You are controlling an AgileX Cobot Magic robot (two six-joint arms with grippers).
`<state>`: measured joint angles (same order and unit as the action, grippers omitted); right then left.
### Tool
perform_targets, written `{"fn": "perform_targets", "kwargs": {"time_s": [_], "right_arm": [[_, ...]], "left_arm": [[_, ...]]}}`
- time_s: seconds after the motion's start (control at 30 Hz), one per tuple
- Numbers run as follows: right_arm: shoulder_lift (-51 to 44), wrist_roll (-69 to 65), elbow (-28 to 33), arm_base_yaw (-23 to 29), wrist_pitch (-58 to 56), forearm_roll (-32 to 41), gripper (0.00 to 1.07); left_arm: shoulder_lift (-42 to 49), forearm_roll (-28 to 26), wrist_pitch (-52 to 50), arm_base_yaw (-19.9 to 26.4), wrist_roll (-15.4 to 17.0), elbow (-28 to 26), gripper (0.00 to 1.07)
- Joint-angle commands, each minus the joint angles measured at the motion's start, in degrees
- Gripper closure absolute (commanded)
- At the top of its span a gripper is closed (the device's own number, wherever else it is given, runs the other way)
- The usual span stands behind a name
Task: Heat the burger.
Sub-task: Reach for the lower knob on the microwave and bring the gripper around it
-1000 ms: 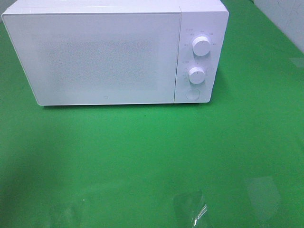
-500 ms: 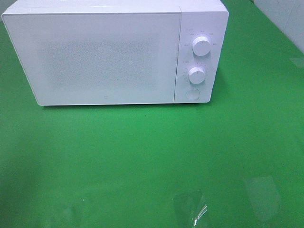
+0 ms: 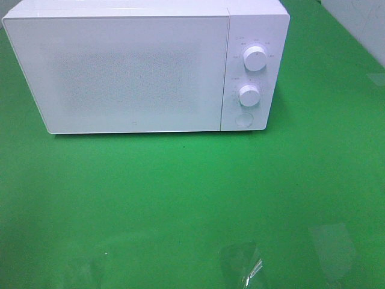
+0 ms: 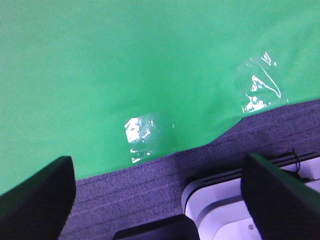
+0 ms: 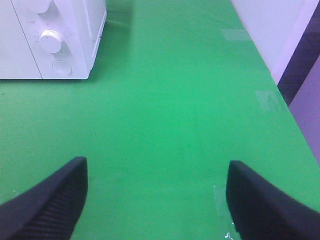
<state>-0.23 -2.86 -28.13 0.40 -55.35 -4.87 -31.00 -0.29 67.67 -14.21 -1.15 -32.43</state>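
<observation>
Burger: not in any view; maybe behind shut microwave (image 3: 144,66) door, cannot tell. Left claw (image 4: 156,165), right claw (image 5: 156,165): both spread, empty, over green tabletop (image 3: 192,198). Risk: turning lower knob (image 3: 249,95) blind heats empty oven, since frosted door hides interior.

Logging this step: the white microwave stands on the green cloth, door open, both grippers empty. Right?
No: the exterior high view shows the microwave with its door shut. The microwave does stand on the green cloth, and the left gripper and right gripper are empty.
</observation>
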Motion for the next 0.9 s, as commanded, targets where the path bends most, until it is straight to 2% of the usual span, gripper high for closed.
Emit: {"fn": "perform_targets", "kwargs": {"time_s": [0.03, 0.07, 0.13, 0.7, 0.77, 0.8, 0.83, 0.87, 0.9], "right_arm": [[-1.5, 0.3, 0.1, -0.2, 0.4, -0.1, 0.34], [-1.5, 0.3, 0.1, -0.2, 0.4, -0.1, 0.34], [-1.5, 0.3, 0.1, -0.2, 0.4, -0.2, 0.34], [-1.5, 0.3, 0.1, -0.2, 0.4, -0.2, 0.34], [-1.5, 0.3, 0.1, -0.2, 0.4, -0.2, 0.34], [-1.5, 0.3, 0.1, -0.2, 0.4, -0.2, 0.34], [-1.5, 0.3, 0.1, -0.2, 0.4, -0.2, 0.34], [-1.5, 0.3, 0.1, -0.2, 0.4, -0.2, 0.34], [-1.5, 0.3, 0.1, -0.2, 0.4, -0.2, 0.34]], "left_arm": [[1.9, 0.3, -2.3, 0.2, -0.3, 0.7, 0.24], [2.6, -0.9, -5.8, 0.2, -0.3, 2.2, 0.24], [2.8, -1.3, -6.2, 0.2, -0.5, 2.7, 0.24], [4.1, -3.0, -6.2, 0.2, -0.8, 2.8, 0.24], [6.5, -3.1, -6.2, 1.5, -0.8, 2.8, 0.24], [9.9, -3.0, -6.2, 4.4, -0.8, 2.8, 0.25], [9.9, -3.0, -6.2, 4.4, -0.8, 2.8, 0.25], [12.0, -3.0, -6.2, 6.5, -0.8, 2.8, 0.25], [12.0, -3.0, -6.2, 6.5, -0.8, 2.8, 0.25]]}}
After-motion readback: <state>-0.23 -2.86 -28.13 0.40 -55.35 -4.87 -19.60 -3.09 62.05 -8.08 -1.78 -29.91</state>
